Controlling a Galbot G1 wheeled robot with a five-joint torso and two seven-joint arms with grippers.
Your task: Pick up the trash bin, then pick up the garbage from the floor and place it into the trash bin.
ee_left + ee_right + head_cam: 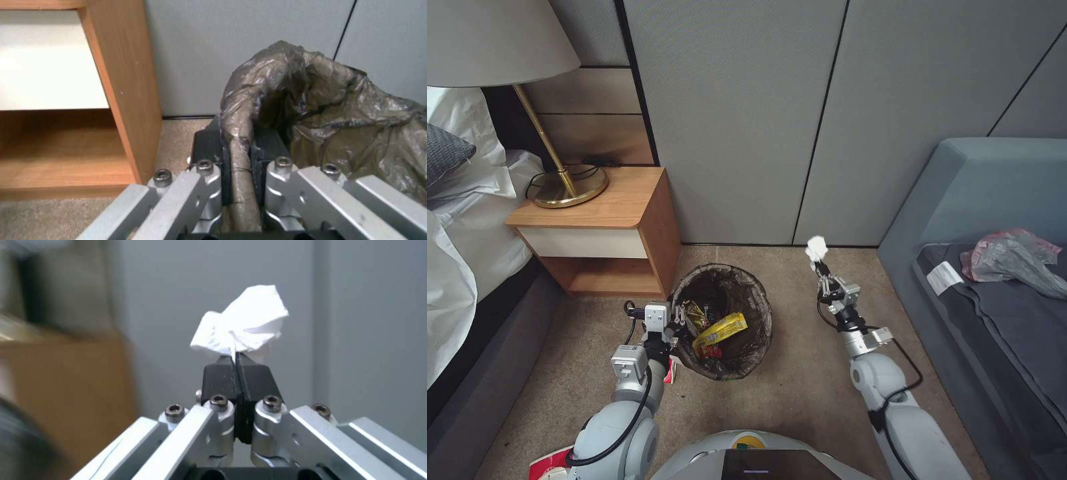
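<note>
My right claw was clamped fully on a crumpled white tissue, held up right of the trash bin. My left claw was pinched on the bin's near-left rim. The bin's open mouth lay left and slightly nearer. The tissue appeared roughly ball-shaped, with no clear long axis, protruding beyond the fingertips toward the far wall.

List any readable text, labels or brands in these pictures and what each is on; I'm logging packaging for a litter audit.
No text can be read.
Yellow wrapper in the trash bin: has printing, too small to read.
White label on the sofa: markings too small.
Red-and-white carton by the left gripper: print illegible.
White tissue in the right gripper: blank.
</note>
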